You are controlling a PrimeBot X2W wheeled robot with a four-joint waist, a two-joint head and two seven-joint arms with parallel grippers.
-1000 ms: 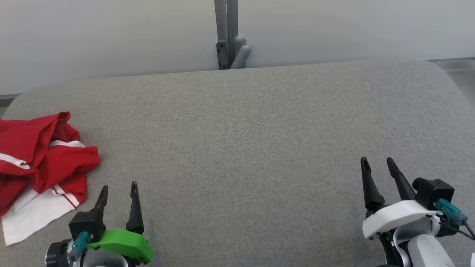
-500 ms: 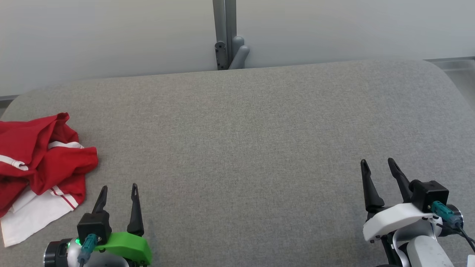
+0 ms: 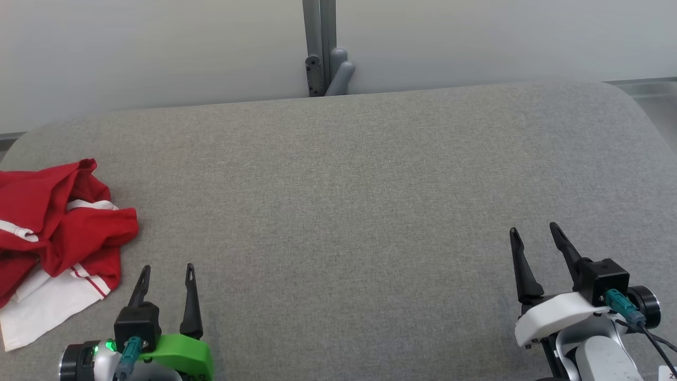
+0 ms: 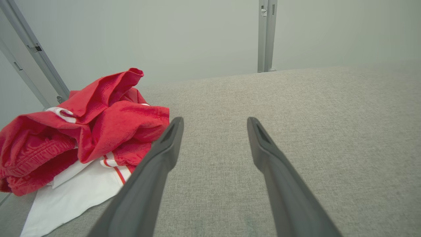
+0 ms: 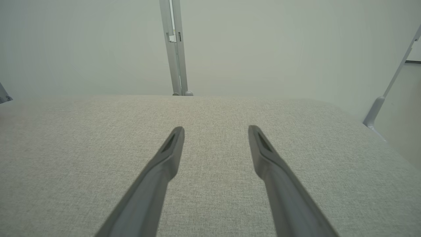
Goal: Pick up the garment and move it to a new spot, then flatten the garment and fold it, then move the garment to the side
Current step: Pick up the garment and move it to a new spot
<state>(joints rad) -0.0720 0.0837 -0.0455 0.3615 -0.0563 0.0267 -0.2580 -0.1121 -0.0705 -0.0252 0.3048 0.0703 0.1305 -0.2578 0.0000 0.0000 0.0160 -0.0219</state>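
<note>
The red and white garment (image 3: 58, 222) lies bunched at the left of the grey counter (image 3: 344, 201). The left hand (image 3: 168, 266), near it, and the right hand (image 3: 532, 227), far off, are both wide open, holding nothing.

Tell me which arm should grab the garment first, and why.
Left. The left gripper is open right beside the crumpled red and white garment at the left end of the grey table. The right gripper, also open, is far off at the opposite end.

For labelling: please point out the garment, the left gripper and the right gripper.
garment (image 3: 79, 230), head view, red crumpled part.
left gripper (image 3: 168, 266), head view, between its fingertips.
right gripper (image 3: 533, 227), head view, between its fingertips.
</note>
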